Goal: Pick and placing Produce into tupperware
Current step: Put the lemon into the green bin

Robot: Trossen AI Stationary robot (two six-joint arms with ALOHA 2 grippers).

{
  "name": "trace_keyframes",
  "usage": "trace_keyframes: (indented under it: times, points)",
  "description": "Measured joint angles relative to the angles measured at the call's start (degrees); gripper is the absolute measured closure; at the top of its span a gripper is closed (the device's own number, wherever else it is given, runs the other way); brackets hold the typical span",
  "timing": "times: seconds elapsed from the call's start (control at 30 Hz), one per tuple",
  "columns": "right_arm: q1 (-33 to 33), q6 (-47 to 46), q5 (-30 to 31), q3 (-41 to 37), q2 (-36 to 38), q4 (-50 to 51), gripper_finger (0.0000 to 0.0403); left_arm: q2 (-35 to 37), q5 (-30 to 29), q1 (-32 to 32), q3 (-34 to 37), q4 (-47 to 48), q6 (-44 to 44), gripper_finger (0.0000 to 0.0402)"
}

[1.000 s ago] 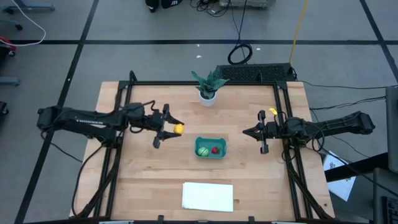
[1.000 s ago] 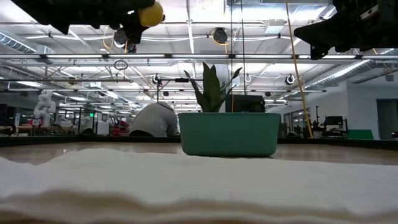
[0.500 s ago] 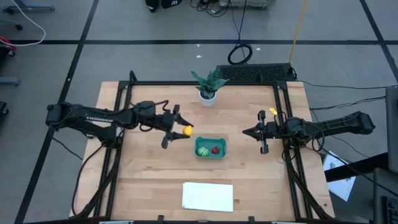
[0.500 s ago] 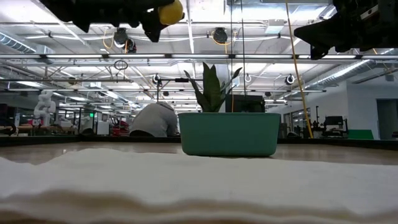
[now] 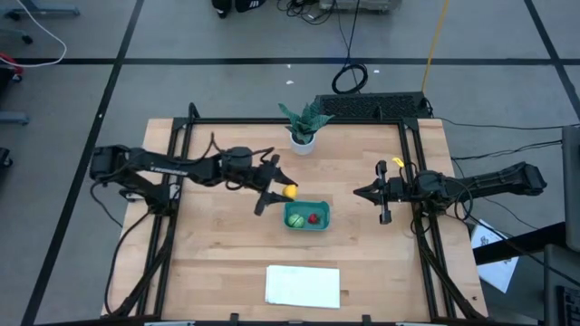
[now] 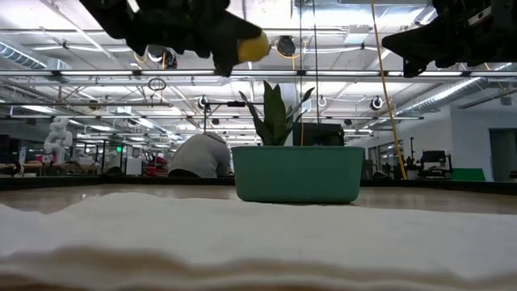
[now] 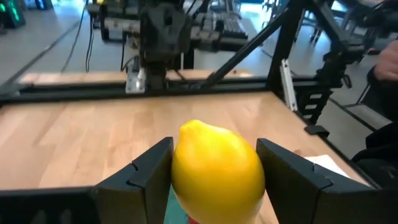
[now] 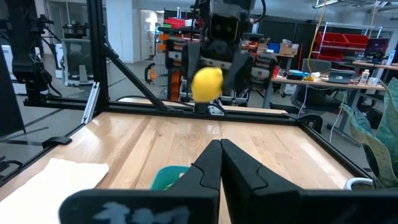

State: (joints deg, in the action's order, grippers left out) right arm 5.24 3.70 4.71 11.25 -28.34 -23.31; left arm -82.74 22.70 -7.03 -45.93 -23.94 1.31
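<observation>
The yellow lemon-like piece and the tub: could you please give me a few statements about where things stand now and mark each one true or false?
1. The left gripper holds the yellow lemon-like piece between its fingers. True.
2. That piece already lies inside the teal tub. False: it is held up in the air near the tub's edge, toward the left arm.
3. The green round piece and the red piece lie in the tub. True.
4. The right gripper is open over the tub. False: it is shut and waits off to the tub's side, toward the right arm.
5. The potted plant stands on the white sheet. False: they are at opposite edges of the table.
</observation>
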Motion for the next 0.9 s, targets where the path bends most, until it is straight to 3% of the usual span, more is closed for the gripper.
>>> trace_keyframes:
  times: [0.9]
  points:
    - [0.0,0.2,0.0,0.0,-0.1,0.2,0.0403,-20.2,-2.0,0.5,-19.8,24.6,-1.9,0.0188]
